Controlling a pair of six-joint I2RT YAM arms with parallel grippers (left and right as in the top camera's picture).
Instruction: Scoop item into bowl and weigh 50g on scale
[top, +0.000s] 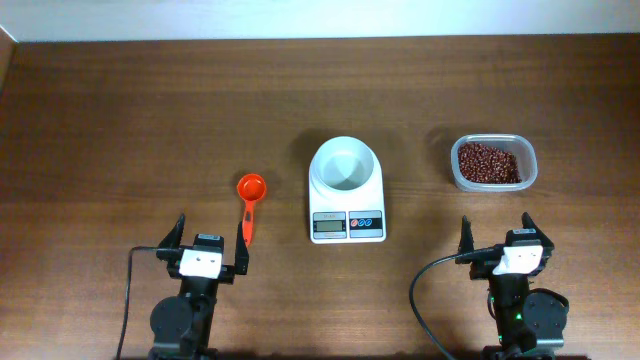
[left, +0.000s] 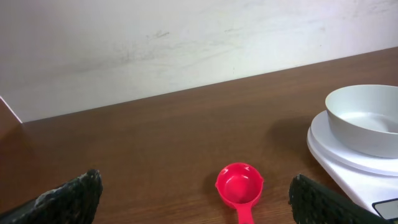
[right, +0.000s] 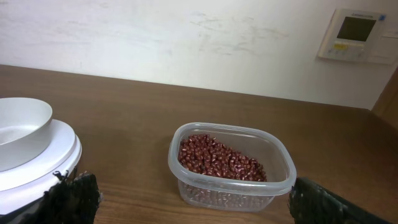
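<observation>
Beside the scale (top: 347, 226), loose beans (top: 489, 163) looked spill-prone; the stiff scoop (top: 249, 205) suited a handle grip; left pincer (top: 211, 232) and right pincer (top: 496, 228) gaped, empty.

left lane: bare surface (top: 120, 130) ahead of left gripper (top: 212, 230); orange scoop (top: 251, 190) lies by one finger
centre: scale (top: 347, 222) carrying white bowl (top: 345, 165) blocks
gaps: narrow scoop–scale, wider scale–bean container (top: 492, 163)
right lane: container ahead of right gripper (top: 496, 222), apart
</observation>
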